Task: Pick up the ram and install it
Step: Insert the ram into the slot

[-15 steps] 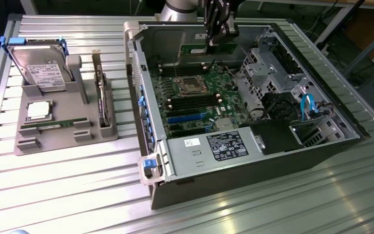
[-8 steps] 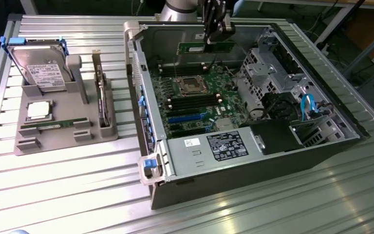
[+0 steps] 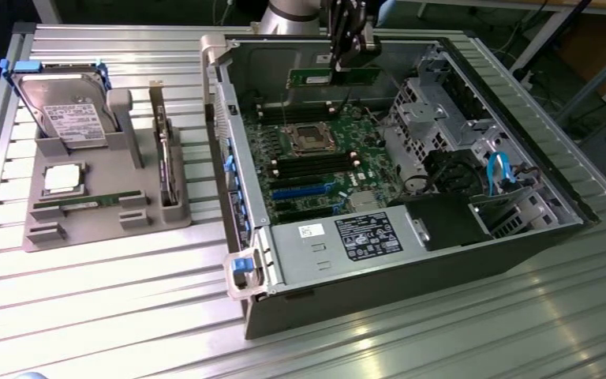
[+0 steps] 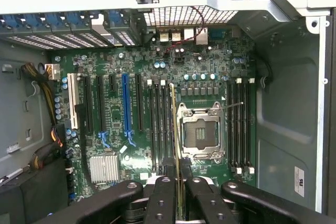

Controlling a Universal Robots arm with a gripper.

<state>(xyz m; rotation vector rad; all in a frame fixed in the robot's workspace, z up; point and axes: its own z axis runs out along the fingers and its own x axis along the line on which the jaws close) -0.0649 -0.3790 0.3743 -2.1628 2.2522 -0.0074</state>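
I see the end effector (image 3: 347,66) pinching the ram (image 3: 308,77), a long, thin green board, held on its long edge above the motherboard (image 3: 319,170).

Up at the top middle of the exterior view, the arm (image 3: 285,14) is a smooth, rounded tube of silver-grey metal. The gripper (image 3: 342,66) under it is matt black and blocky. Close up from the wrist, its two fingers (image 4: 160,200) are flat black bars dotted with small round holes, flanked by curved black link arms (image 4: 105,205) with round pivots
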